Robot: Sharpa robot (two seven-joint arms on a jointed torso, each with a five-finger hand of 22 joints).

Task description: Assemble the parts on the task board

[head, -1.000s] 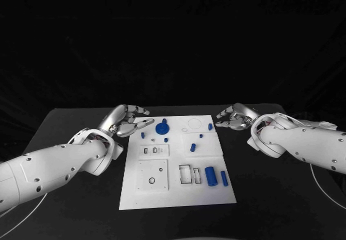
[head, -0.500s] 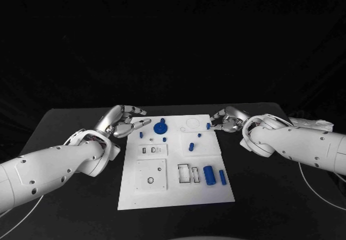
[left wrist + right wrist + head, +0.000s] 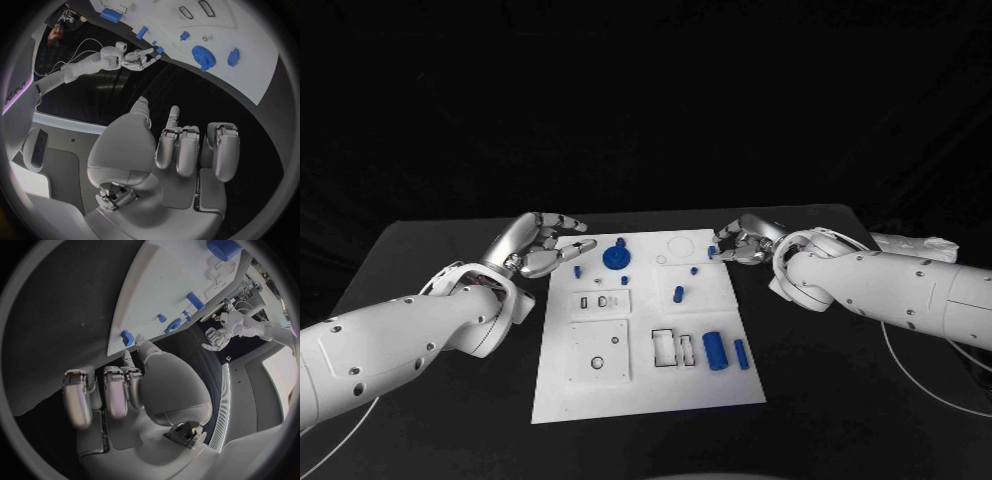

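Observation:
The white task board [image 3: 653, 400] lies in the middle of the black table. On its far part sit a blue gear [image 3: 617, 257] [image 3: 201, 54] and small blue pieces [image 3: 679, 294]. Two blue cylinders [image 3: 715, 351] lie near its right edge. My left hand [image 3: 542, 245] [image 3: 181, 150] hovers at the board's far left corner, fingers loosely curled and apart, holding nothing. My right hand [image 3: 744, 240] [image 3: 119, 390] is at the far right corner. Its fingertips are close beside a small blue piece [image 3: 711, 252] [image 3: 127, 336] at the board's edge. I cannot tell whether they touch it.
The board has a raised square plate [image 3: 603, 350] and rectangular slots [image 3: 672, 347] in its near half. Bare black table [image 3: 848, 400] lies on both sides of the board and in front of it.
My right hand has moved left, closer to the board's far right corner and the small blue piece there. The left hand has hardly moved relative to the board.

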